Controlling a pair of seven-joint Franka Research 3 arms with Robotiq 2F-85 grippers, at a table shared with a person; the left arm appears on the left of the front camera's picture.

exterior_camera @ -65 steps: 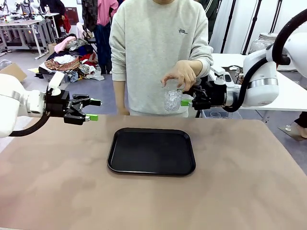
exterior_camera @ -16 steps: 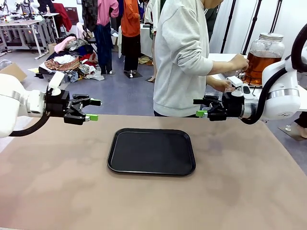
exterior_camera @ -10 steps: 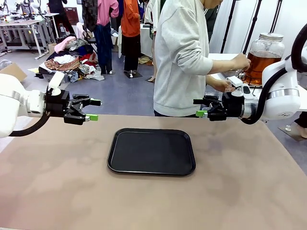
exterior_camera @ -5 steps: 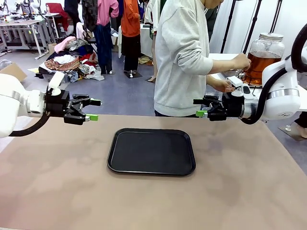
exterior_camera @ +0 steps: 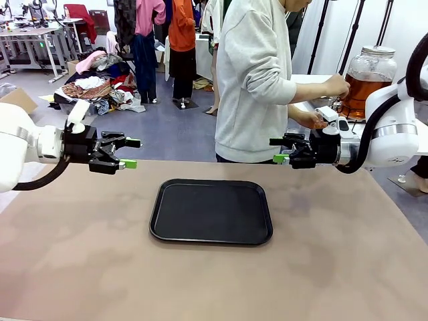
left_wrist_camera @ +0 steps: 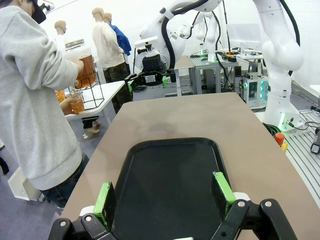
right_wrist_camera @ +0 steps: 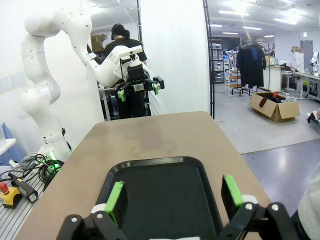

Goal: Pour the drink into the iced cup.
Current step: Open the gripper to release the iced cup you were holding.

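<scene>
- The drink (exterior_camera: 361, 90), clear amber-brown liquid, fills much of a big round glass jar (exterior_camera: 366, 79) with a silvery lid (exterior_camera: 378, 50); the jar stands on a white side table (exterior_camera: 401, 127) beyond the worktop's far right corner.
- In the left wrist view the jar sits on a black wire stand (left_wrist_camera: 95, 97), and the person holds a cup (left_wrist_camera: 77, 102) with amber liquid in it just below the jar.
- The person, in a light grey sweatshirt, stands side-on at the far edge; one hand (exterior_camera: 334, 85) is up at the jar's front, the other hand (exterior_camera: 309, 119) lower, just behind the right claw.
- The right claw (exterior_camera: 282, 150) hovers above the worktop's far right side, fingers apart and empty, near the jar but apart from it.
- The left claw (exterior_camera: 130, 152) hovers above the far left side, fingers spread wide and empty, well apart from the jar.
- A black tray (exterior_camera: 211, 211) lies on the brown worktop (exterior_camera: 200, 281) between the two claws, nothing in it.
- Behind: clothes racks and a heap of garments on the grey floor.
</scene>
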